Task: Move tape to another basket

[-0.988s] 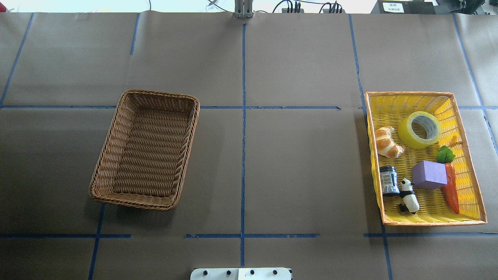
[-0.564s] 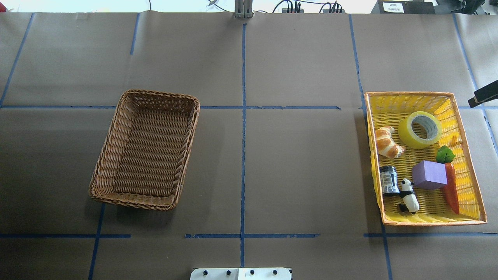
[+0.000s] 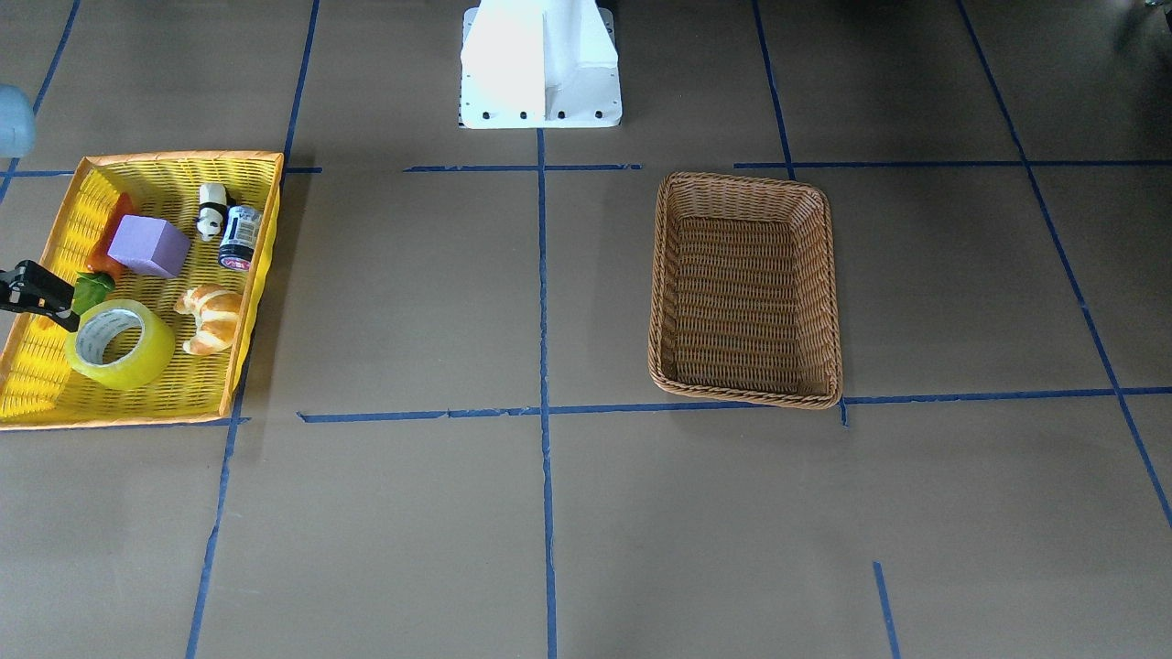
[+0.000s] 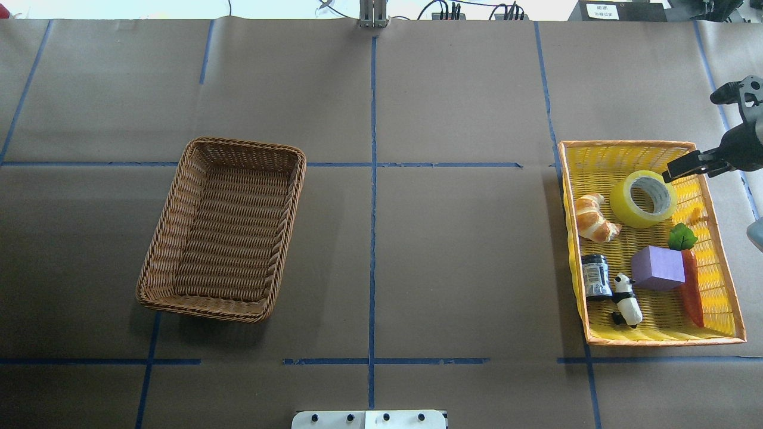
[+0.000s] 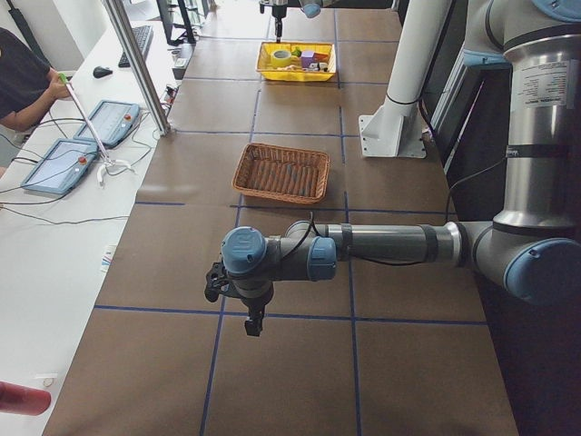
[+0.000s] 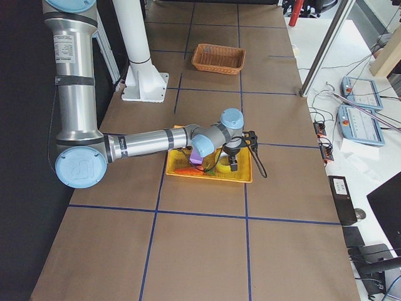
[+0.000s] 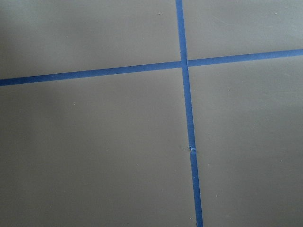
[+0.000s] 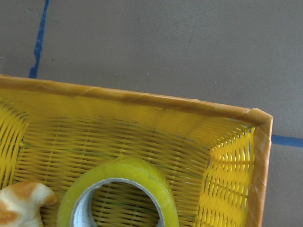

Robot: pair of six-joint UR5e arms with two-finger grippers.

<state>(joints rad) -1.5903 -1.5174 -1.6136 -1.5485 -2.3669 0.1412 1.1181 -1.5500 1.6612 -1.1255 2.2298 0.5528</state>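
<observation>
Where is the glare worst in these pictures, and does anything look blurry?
Front-facing view: the robot's white base is blown out, its detail lost. Overhead view: the strip past the table is washed out; the wicker basket throws a soft shadow on its near side. Right wrist view: the tape is cut off by the bottom edge and slightly soft.

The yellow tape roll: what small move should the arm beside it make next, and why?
Probably ease the right arm a little toward the tape and down, so its jaws straddle the roll's wall. The jaws hang over the yellow basket's far corner, just beside the roll, which lies hole-up next to the croissant, not yet gripped. The wicker basket is across the table.
</observation>
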